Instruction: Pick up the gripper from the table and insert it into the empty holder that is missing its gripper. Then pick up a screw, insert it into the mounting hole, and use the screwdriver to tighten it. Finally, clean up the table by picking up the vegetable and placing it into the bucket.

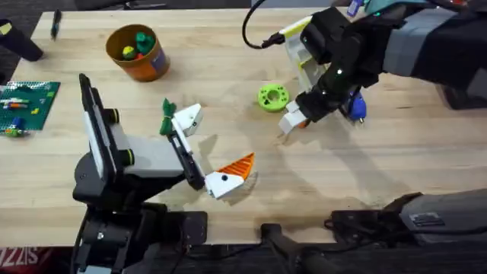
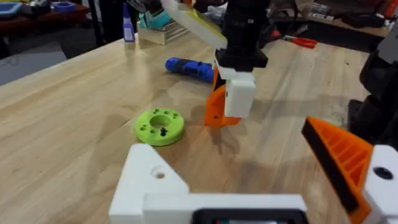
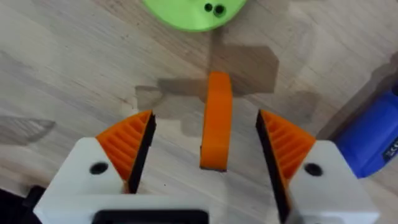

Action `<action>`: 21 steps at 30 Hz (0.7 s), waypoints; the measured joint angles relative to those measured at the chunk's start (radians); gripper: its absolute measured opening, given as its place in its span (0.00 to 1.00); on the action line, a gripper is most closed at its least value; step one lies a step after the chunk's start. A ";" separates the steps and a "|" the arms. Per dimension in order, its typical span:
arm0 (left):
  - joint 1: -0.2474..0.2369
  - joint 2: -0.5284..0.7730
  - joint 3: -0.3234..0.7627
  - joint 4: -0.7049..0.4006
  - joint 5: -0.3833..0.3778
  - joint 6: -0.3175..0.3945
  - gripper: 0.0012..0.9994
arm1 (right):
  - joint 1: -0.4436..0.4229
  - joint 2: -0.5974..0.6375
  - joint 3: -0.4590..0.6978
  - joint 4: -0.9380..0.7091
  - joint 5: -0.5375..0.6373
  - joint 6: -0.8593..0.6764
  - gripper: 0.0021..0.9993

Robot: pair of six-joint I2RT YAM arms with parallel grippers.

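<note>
Your right tool (image 3: pixel 208 152) is spread wide with the small loose orange plastic wedge fingertip (image 3: pixel 215 121) sitting between its ribbed pads (image 3: pixel 129 144), not touching either one; there's bare wood on both sides of it. That wedge lies on the light wooden desk (image 1: pixel 228 46) just beside the bright green ring-shaped disc (image 1: pixel 272 97), on the side toward the arm bases.

The right wrist view gives you the gaps around the wedge. The left wrist view instead shows it from the side, half hidden behind the right tool's white finger, with the blue cylindrical-handled screwdriver (image 2: pixel 189 68) lying past it, near the disc.

Your left tool (image 1: pixel 209 148) is open too, holding nothing: one finger is the plain white angular plastic base with no orange tip (image 1: pixel 187 120), the other carries an orange tip. The small dark-green leafy toy piece (image 1: pixel 167 116) lies right against that bare base. Overhead, the round orange bucket with the yellow inner wall (image 1: pixel 138 52) stands well apart from the disc, with open desk between.
</note>
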 joint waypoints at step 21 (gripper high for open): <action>0.000 0.000 0.000 0.000 0.000 0.000 0.99 | 0.000 -0.047 0.013 -0.029 0.011 0.033 0.03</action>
